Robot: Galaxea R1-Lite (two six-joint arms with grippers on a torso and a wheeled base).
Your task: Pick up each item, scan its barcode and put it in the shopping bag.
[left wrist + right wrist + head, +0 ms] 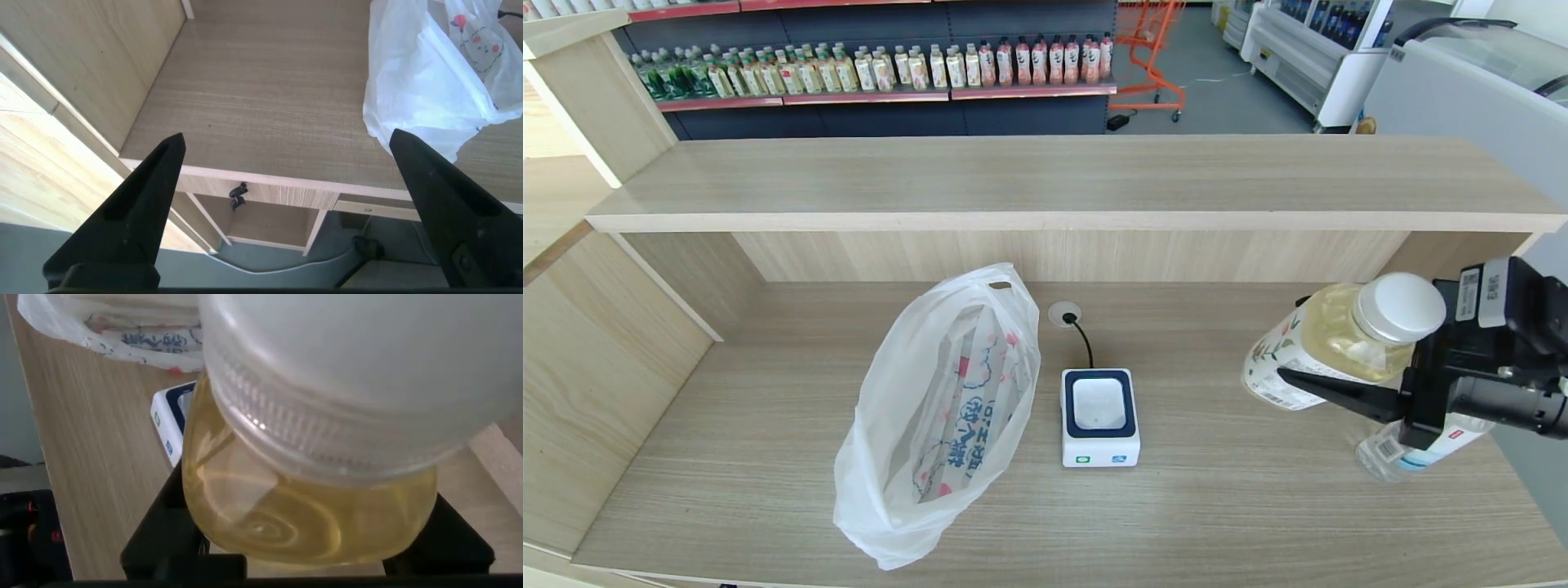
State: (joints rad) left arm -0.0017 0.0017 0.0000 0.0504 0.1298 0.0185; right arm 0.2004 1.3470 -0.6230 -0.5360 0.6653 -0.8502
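My right gripper (1339,369) is shut on a bottle of yellow drink (1327,343) with a white cap and a flowered label. It holds the bottle tilted above the right side of the counter. In the right wrist view the cap and the yellow liquid (310,498) sit close between the black fingers (159,539). A clear bottle (1409,447) with a barcode label stands on the counter under that arm. The white scanner (1099,416) with a blue frame stands mid-counter. Left of it lies the white shopping bag (931,408), mouth open, with print on it. My left gripper (286,139) hangs open over the counter's front left edge.
A raised wooden ledge (1062,180) runs along the back of the counter (1217,506), and a wooden side wall (596,384) closes the left. The scanner's black cable (1085,339) goes into a hole behind it.
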